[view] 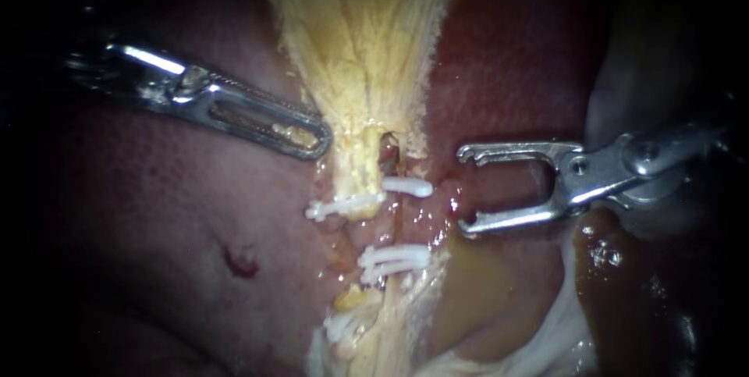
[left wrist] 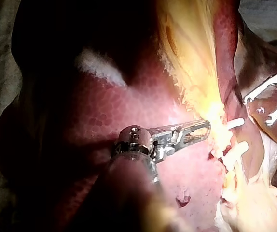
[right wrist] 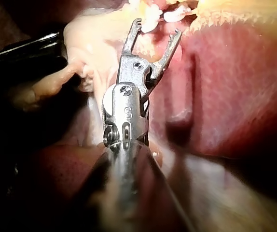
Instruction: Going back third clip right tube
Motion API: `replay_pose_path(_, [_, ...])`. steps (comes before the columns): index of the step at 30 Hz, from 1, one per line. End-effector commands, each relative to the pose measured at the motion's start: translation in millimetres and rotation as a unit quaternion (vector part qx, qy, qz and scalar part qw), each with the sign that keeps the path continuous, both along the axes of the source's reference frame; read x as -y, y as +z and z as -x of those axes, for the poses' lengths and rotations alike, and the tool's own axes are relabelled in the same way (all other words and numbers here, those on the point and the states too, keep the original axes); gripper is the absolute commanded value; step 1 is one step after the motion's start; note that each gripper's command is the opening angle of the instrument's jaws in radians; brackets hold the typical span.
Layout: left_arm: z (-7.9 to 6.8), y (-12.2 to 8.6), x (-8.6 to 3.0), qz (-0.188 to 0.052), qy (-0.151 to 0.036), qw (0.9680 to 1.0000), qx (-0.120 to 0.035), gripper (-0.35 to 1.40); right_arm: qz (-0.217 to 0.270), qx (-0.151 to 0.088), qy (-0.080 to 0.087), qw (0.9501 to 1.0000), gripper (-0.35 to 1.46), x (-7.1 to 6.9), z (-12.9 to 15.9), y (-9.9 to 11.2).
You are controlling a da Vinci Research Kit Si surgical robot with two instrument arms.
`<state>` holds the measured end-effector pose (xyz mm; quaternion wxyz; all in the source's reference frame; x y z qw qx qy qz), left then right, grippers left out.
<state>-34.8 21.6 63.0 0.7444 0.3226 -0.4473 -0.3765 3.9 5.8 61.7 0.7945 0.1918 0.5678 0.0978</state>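
A yellowish fan of tissue (view: 359, 41) narrows into two thin tubes (view: 360, 170) running down over the liver (view: 179, 213). Several white clips cross them: a long one (view: 343, 206), a short one (view: 407, 186) on the right tube, a double pair (view: 394, 260) lower down, and more (view: 343, 324) below. My right instrument (view: 463, 190) stands just right of the short clip, its forked jaws wide open and empty; the right wrist view shows the right instrument (right wrist: 155, 26) a little short of the clips (right wrist: 174, 14). My left instrument (view: 316, 140) has slotted jaws shut on the yellowish tissue's left edge (left wrist: 205, 128).
Dark red liver (view: 515, 57) lies on both sides of the tubes, with a small red nick (view: 242, 261) at lower left. Pale, wet gallbladder tissue (view: 499, 299) and white strands (view: 562, 330) lie under the right instrument. A dark shaft (right wrist: 22, 53) lies beside the right instrument.
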Motion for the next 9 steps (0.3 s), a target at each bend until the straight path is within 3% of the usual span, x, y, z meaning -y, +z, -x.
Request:
replay_pose_path(1, [-0.1, 0.1, -0.1, 0.000, 0.000, 1.0000, -0.001, -0.35, 0.000, 0.000, 0.000, 1.0000, 0.50, 0.0, -0.1, 0.0])
replay_pose_path(9, [-0.2, 0.1, -0.2, 0.000, 0.001, 1.0000, -0.002, -0.35, 0.000, 0.000, 0.000, 1.0000, 0.50, 0.0, -0.2, -0.1])
